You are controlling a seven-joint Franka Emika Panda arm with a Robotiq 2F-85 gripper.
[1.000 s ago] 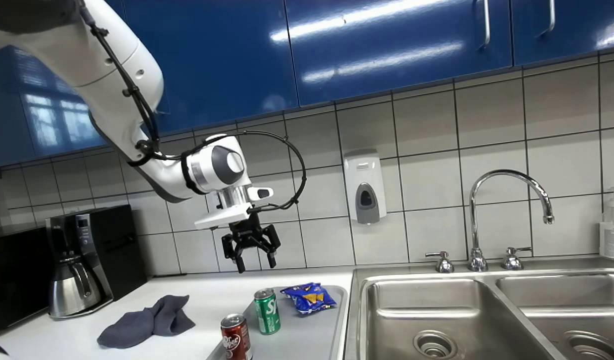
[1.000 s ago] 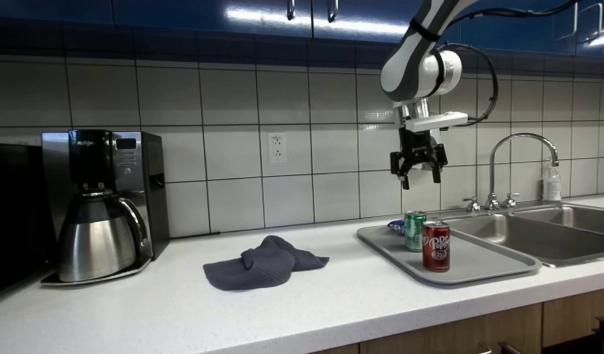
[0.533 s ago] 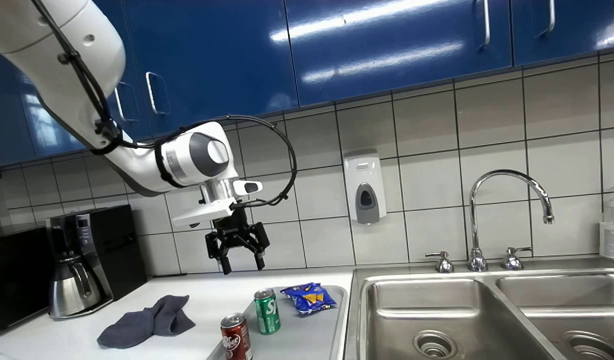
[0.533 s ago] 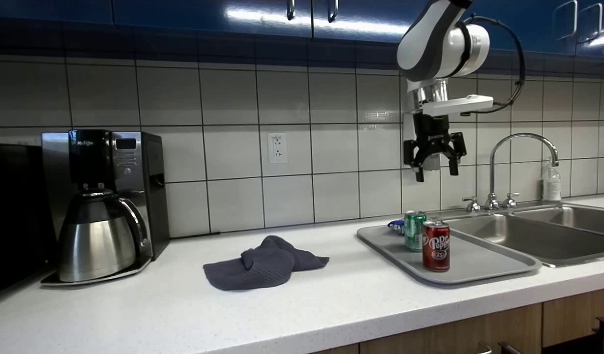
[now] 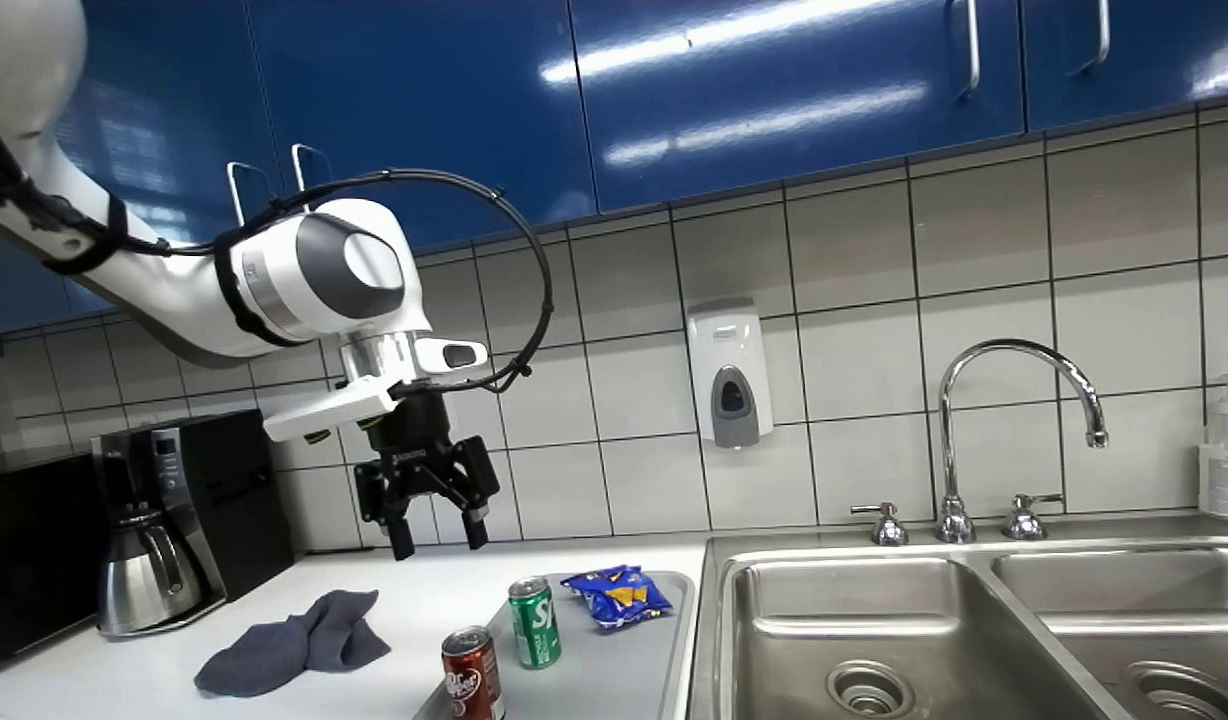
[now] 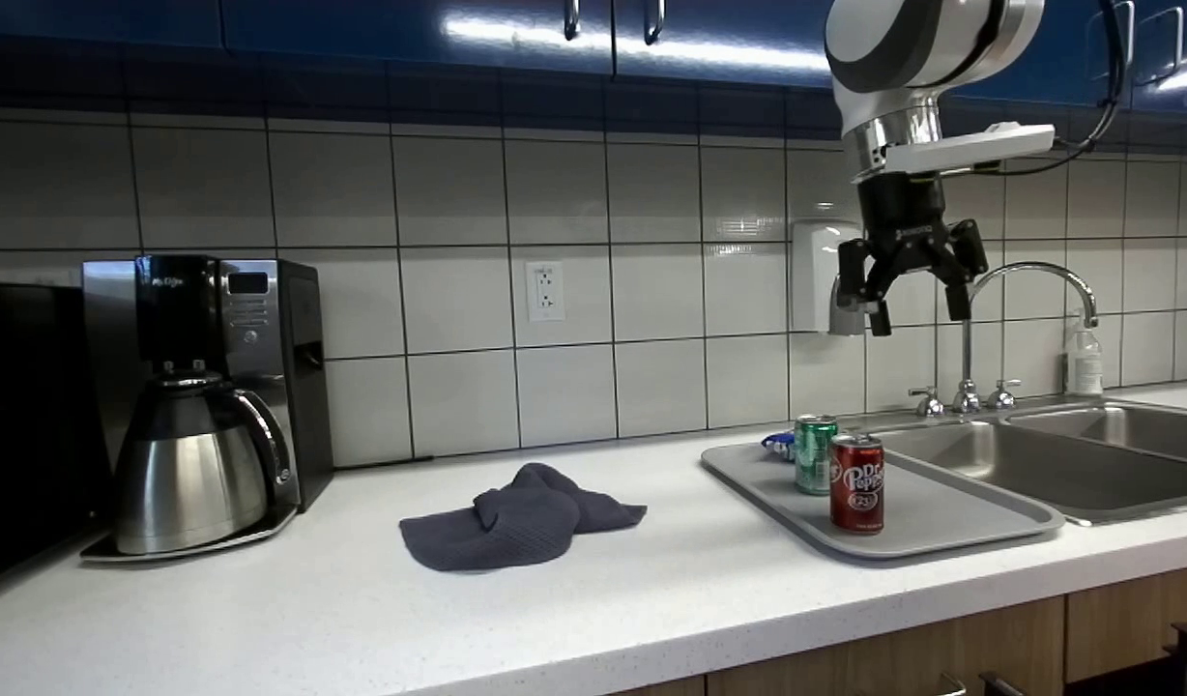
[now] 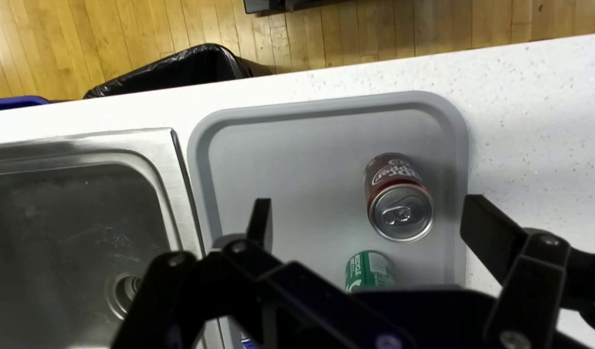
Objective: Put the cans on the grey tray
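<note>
A red Dr Pepper can (image 5: 472,675) and a green can (image 5: 534,622) stand upright on the grey tray (image 5: 614,670). An exterior view also shows the red can (image 6: 856,488), the green can (image 6: 814,459) and the tray (image 6: 951,512). My gripper (image 5: 440,545) is open and empty, well above the tray; it also shows in an exterior view (image 6: 920,324). In the wrist view the red can (image 7: 399,194) appears between the spread fingers, far below them. The green can (image 7: 370,271) is partly hidden by the gripper body.
A blue snack bag (image 5: 619,597) lies on the tray's far end. A steel sink (image 5: 844,630) with a faucet (image 5: 954,440) adjoins the tray. A dark cloth (image 6: 526,517) and a coffee maker (image 6: 202,406) stand along the counter. Blue cabinets (image 5: 394,100) hang above.
My open gripper has moved away from the back wall, leftward in one exterior picture and rightward and up in another. The cans, tray, bag and cloth have not moved.
</note>
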